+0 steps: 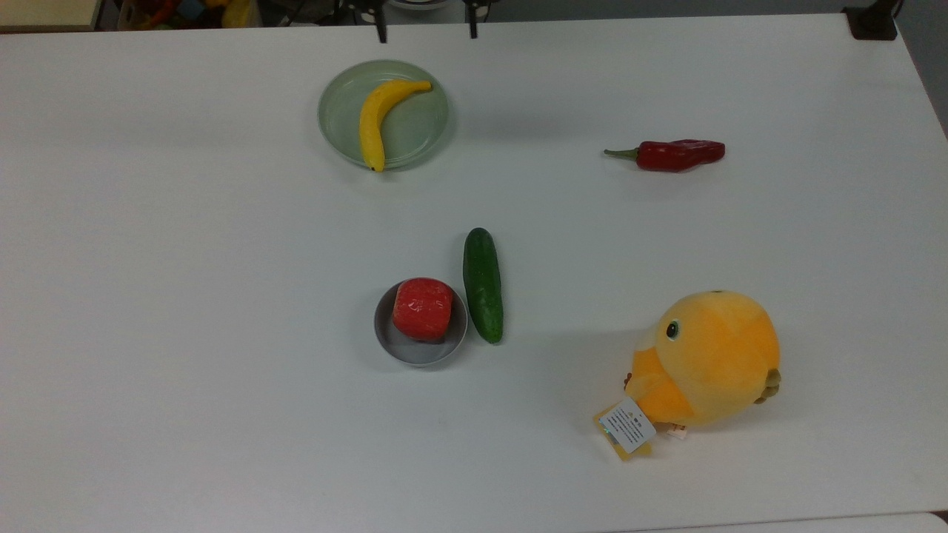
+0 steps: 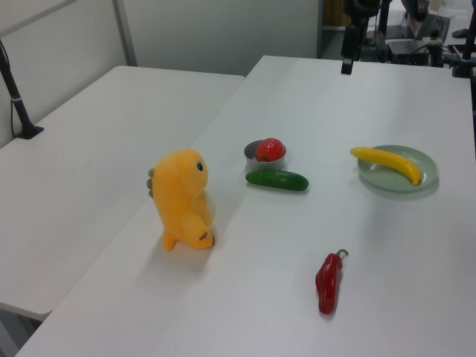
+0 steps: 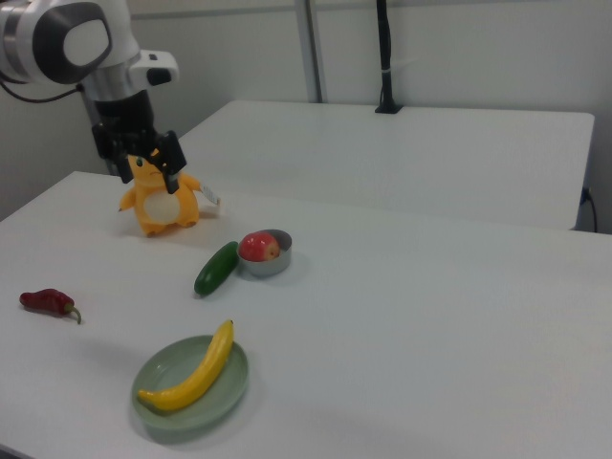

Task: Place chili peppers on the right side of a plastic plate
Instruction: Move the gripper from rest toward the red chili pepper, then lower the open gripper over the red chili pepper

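One chili pepper (image 1: 672,155) lies on the table (image 1: 185,296), well apart from the one plastic plate (image 1: 341,111), which holds one banana (image 1: 375,118). The tool (image 3: 149,168) hangs spread and empty.

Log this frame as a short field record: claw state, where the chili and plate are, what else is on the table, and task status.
claw: open, empty, in the air
chili pepper: flat on the table, far to the top view's right of the plate, untouched
plastic plate: pale green, holds a banana
grey bowl: holds a red fruit
cucumber: beside the bowl, on the top view's right
plush toy: orange, upright
task status: chili not yet placed
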Motion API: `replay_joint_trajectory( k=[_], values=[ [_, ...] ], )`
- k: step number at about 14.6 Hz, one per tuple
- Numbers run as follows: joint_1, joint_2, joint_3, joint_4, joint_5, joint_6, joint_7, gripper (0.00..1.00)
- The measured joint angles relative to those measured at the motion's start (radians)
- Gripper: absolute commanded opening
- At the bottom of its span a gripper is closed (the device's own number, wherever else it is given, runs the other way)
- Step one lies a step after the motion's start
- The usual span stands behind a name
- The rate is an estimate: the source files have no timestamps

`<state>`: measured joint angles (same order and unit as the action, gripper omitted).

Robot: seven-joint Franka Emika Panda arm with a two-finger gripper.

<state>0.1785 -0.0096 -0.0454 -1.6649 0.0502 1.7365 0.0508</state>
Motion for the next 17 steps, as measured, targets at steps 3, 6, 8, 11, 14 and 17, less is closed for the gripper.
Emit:
replay_joint_trajectory(
  k=[3,6,8,11,14,17],
  values=[
    [0.011,0.023,0.073,-0.014,0.002,0.001,0.042,1.0],
    [0.052,0.055,0.158,-0.049,0.003,0.093,0.065,1.0],
    [0.085,0.075,0.192,-0.06,0.003,0.152,0.098,1.0],
    [0.143,0.11,0.212,-0.061,0.003,0.205,0.19,1.0],
    [0.237,0.174,0.217,-0.066,0.003,0.274,0.282,1.0],
    [0.3,0.237,0.219,-0.066,0.003,0.344,0.388,1.0]
  ],
)
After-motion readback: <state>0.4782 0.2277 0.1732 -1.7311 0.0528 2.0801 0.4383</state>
